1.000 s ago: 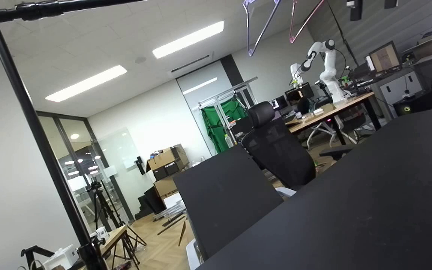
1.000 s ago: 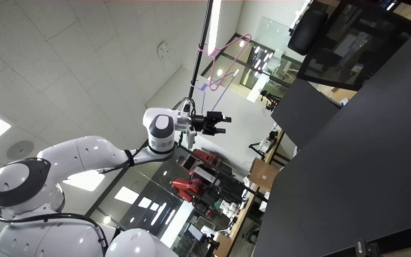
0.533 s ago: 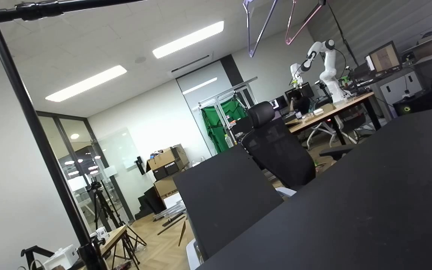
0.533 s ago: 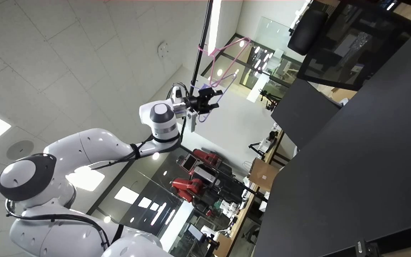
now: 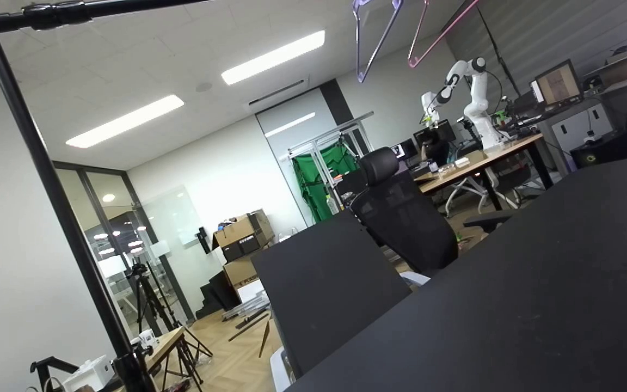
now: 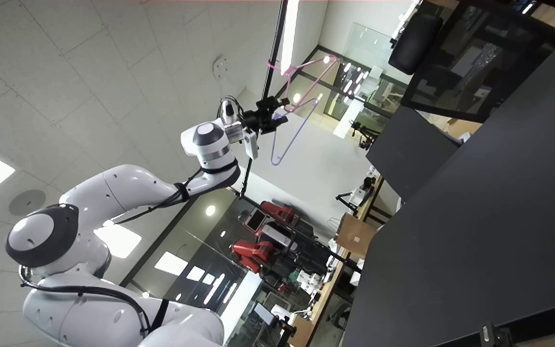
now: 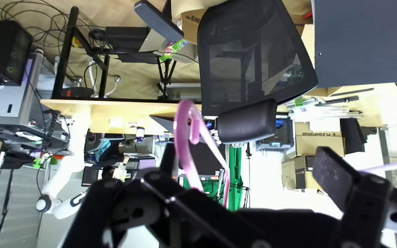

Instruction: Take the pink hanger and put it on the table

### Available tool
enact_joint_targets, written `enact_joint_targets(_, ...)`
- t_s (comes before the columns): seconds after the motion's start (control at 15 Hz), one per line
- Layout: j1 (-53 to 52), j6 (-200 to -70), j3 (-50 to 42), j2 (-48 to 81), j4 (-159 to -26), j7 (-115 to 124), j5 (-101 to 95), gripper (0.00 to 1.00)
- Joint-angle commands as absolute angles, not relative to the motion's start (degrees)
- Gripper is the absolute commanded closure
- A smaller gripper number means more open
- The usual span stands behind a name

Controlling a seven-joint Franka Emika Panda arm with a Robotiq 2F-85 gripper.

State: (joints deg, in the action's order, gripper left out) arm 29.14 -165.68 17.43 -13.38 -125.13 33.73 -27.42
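The pink hanger (image 6: 313, 86) hangs by its hook from a black rod (image 6: 276, 46) in an exterior view. Its lower part also shows at the top of an exterior view (image 5: 444, 34). My gripper (image 6: 283, 111) is open, its fingertips apart beside the hanger's lower corner. In the wrist view the gripper (image 7: 252, 165) has its jaws wide apart with nothing clamped. The pink hanger (image 7: 182, 151) stands close to the left finger there, its far end hidden behind that finger's linkage. I cannot tell whether they touch. The black table (image 6: 460, 231) lies well below the hanger.
A purple hanger (image 6: 301, 126) hangs on the same rod, close to the gripper. Its bar (image 7: 393, 166) shows beyond the right finger in the wrist view. A black office chair (image 5: 409, 223) stands beyond the table. The rod's black upright (image 5: 47, 174) stands at the left.
My gripper has moved along the rod, past the purple hanger, to the pink hanger, upward in the exterior view. The pink hanger has turned slightly and the purple one has shifted. The gripper stays open.
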Motion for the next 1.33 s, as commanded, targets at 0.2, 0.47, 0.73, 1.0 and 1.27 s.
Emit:
enact_joint_targets(0.2,33.64,-165.55,21.07,-8.40,-116.96,39.50,-32.54,0.00)
enact_joint_targets(0.47,34.70,-164.86,21.77,-4.80,-111.43,39.31,-33.66,0.00)
enact_joint_targets(0.73,35.47,-165.23,21.83,-1.39,-105.08,40.75,-38.47,0.00)
enact_joint_targets(1.0,35.43,-164.45,21.30,2.32,-99.30,42.34,-42.56,0.00)
enact_joint_targets(1.27,34.63,-163.85,20.93,6.98,-94.27,42.30,-44.11,0.00)
